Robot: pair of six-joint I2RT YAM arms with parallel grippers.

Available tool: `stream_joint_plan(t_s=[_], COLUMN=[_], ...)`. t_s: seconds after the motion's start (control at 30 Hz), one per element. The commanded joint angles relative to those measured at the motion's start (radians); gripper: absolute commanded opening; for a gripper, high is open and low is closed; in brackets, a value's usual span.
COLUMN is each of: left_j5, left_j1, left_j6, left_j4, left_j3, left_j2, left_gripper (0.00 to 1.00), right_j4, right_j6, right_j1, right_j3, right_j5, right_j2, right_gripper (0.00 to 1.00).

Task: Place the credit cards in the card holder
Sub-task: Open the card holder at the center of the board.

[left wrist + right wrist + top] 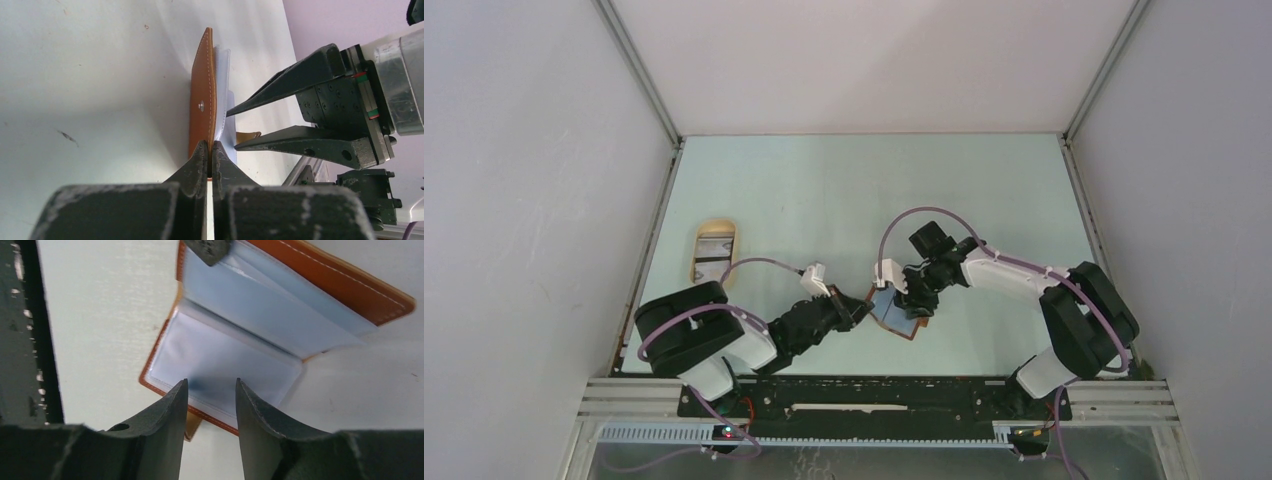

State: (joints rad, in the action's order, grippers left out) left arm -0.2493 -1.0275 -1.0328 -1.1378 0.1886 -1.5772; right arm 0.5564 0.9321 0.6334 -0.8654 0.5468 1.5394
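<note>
From above, the card holder [902, 325] is sitting open between the left gripper [862, 310] and right gripper [919, 303]. Left wrist: the left one is pinching the leather cover [202, 95] tight, propping it up. Right wrist: the right one is hovering over the clear sleeves [240, 310], jaws half-parted, empty.

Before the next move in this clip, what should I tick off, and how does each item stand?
1. Grip of left tool on card holder: ok, shut on its cover.
2. Card holder open, clear sleeves exposed: ok.
3. Jaws of right tool apart over the sleeves: ok.
4. A credit card in the right tool: not ok, none visible.
5. Any credit card in the tray: cannot tell, too small.
</note>
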Motion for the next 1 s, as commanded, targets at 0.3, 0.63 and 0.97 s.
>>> stream_joint_plan(t_s=[0.3,0.63,0.97], left_j5=[-0.012,-0.039,-0.086], left_j1=[-0.008,-0.009,-0.009], left_j6=[-0.012,-0.057,-0.109], left_j4=[-0.096,-0.127,-0.200], left_j3=[-0.037,-0.060,-0.094], left_j2=[-0.044,-0.077,-0.121], left_gripper=[0.00,0.00,0.00], right_j4=[-0.140,-0.198,-0.070], right_j6=[-0.103,-0.263,-0.194], right_j1=[0.074,0.098,-0.026], right_j3=[-0.034,-0.084,-0.086], right_j5=[-0.214,-0.165,0.121], right_j2=[0.054,0.042,-0.092], right_gripper=[0.48,0.50,0.59])
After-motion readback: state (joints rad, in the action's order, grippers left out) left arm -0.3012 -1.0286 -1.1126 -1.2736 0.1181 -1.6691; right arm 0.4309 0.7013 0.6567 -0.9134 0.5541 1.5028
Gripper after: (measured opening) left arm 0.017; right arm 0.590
